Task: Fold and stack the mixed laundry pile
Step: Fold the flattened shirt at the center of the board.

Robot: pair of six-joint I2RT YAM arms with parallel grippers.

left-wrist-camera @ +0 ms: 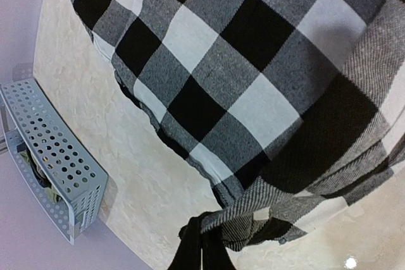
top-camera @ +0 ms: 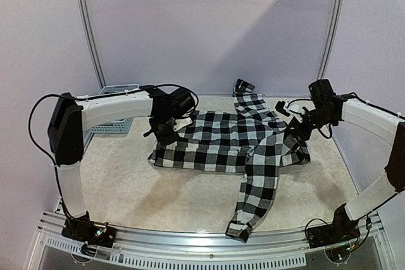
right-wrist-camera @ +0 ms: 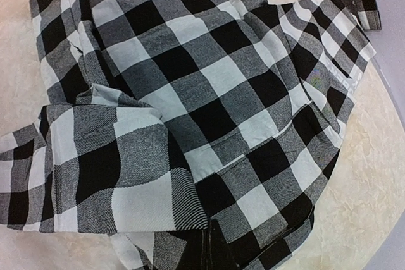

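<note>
A black-and-white checked shirt (top-camera: 234,138) lies spread across the middle of the table, one sleeve trailing toward the near edge and the other reaching the back. My left gripper (top-camera: 166,135) is at the shirt's left edge. In the left wrist view its fingers (left-wrist-camera: 190,254) are shut on a bunched corner of the checked cloth (left-wrist-camera: 266,93), which is lifted slightly off the table. My right gripper (top-camera: 295,132) is at the shirt's right side. In the right wrist view its dark fingertips (right-wrist-camera: 221,251) are shut on a fold of the shirt (right-wrist-camera: 209,93).
A light blue perforated basket (top-camera: 114,121) stands at the back left behind the left arm; in the left wrist view the basket (left-wrist-camera: 60,165) shows a bit of dark cloth inside. Grey walls enclose the table's back and sides. Bare table surface (top-camera: 126,181) lies in front of the shirt.
</note>
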